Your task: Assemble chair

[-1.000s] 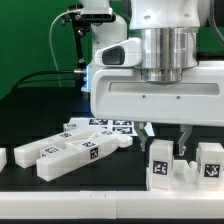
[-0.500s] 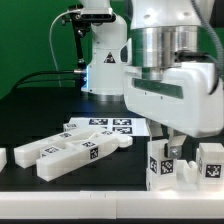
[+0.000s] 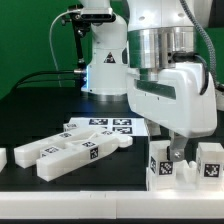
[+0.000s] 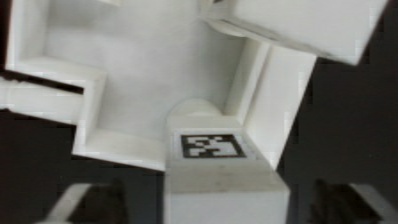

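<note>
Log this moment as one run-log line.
gripper: open, fingers either side of tagged chair piece | tagged chair piece: on table | other chair parts: lying by marker board

Black table (image 3: 90, 200) bearing marker board (image 3: 105, 127) and white chair parts (image 3: 70, 152), perhaps touching.

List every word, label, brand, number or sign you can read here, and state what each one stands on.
Words, brands, numbers: none can be read anywhere.
Signs: a small triangular warning sign on the white arm behind, and black-and-white square tags, coded patterns and not text.
The tags stand on the flat white marker board, the long matte-white plastic chair piece, the upright white plastic blocks and, in the wrist view, a white plastic bar.
</note>
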Robot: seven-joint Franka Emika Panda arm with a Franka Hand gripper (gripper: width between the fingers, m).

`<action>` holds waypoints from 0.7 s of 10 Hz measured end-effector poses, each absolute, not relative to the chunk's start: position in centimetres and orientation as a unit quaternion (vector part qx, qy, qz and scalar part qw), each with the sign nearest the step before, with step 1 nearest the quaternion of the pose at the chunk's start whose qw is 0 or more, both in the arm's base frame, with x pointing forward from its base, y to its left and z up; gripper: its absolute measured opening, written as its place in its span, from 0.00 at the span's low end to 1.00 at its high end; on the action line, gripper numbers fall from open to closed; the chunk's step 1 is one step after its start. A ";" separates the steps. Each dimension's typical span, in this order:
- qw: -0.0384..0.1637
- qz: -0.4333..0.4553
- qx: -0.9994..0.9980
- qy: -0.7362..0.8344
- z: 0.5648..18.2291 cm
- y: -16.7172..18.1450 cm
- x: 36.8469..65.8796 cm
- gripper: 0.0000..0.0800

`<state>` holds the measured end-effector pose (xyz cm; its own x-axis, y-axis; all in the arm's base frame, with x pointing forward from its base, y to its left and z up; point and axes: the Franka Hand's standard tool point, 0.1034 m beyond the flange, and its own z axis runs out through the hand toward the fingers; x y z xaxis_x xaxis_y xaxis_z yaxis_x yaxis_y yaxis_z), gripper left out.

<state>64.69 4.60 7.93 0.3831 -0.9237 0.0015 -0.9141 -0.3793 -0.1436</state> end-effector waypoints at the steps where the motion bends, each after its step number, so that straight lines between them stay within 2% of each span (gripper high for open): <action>1: 0.055 -0.042 -0.879 0.472 8.1 4.4 64.8 0.77; 6: 0.044 -0.040 -0.963 0.262 8.0 4.7 64.6 0.81; 7: 0.034 -0.043 -0.979 0.198 8.0 4.6 64.6 0.81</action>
